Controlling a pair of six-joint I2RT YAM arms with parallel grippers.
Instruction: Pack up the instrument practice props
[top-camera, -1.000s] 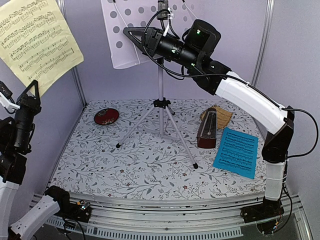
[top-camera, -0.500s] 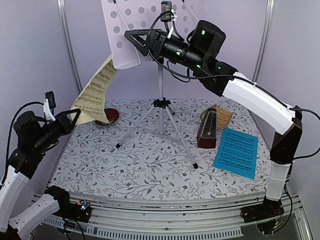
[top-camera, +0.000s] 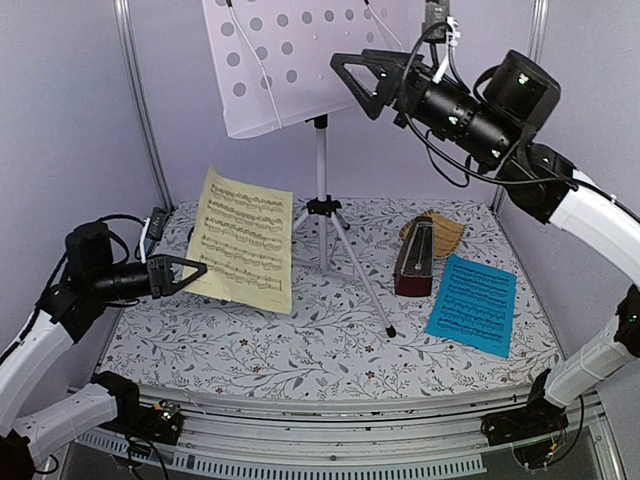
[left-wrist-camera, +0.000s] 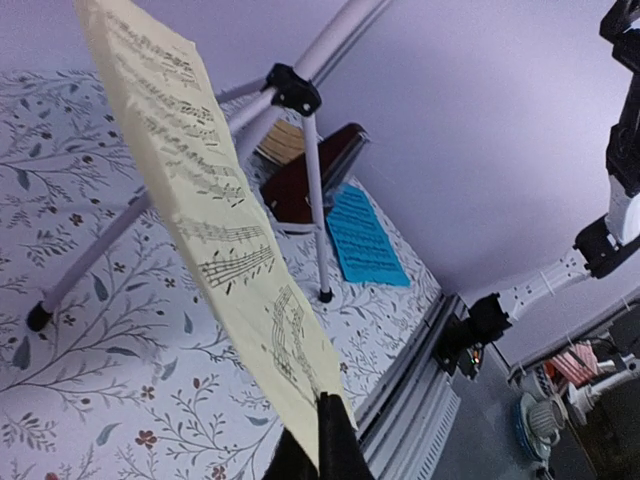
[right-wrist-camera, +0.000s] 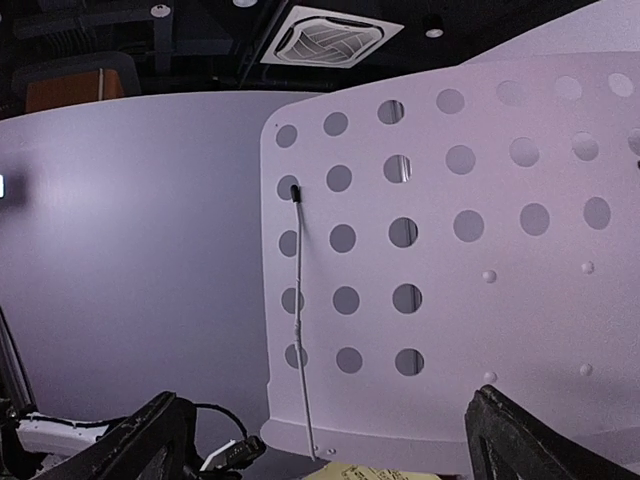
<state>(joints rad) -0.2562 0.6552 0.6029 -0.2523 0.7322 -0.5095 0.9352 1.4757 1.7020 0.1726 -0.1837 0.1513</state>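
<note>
My left gripper (top-camera: 192, 272) is pressed together on the edge of the cream sheet (top-camera: 245, 240). It holds the page up over the left part of the flowered table (top-camera: 300, 345), in front of one leg of the music stand (top-camera: 320, 185). From my left wrist the page (left-wrist-camera: 200, 200) runs up and away from my dark fingertips (left-wrist-camera: 325, 450). Its printed staves face away from the stand's legs, and I cannot tell whether its lower edge touches the cloth. My right gripper (top-camera: 350, 80) is high up, in front of the right part of the stand's white holed desk (top-camera: 290, 60). Its fingers are spread wide with nothing between them. From my right wrist one finger (right-wrist-camera: 150, 440) sits at the lower left and the other at the lower right, and the desk (right-wrist-camera: 450, 300) fills the view ahead of them. A thin white wire clip lies down the desk's left side. The stand is upright on its three legs near the middle of the table's back half. The brown metronome (top-camera: 413, 262) stands to the right of the legs, with a tan woven thing (top-camera: 447, 232) just behind it. The blue sheet (top-camera: 472, 303) lies flat beside the metronome on the right, close to the table's right edge.
</note>
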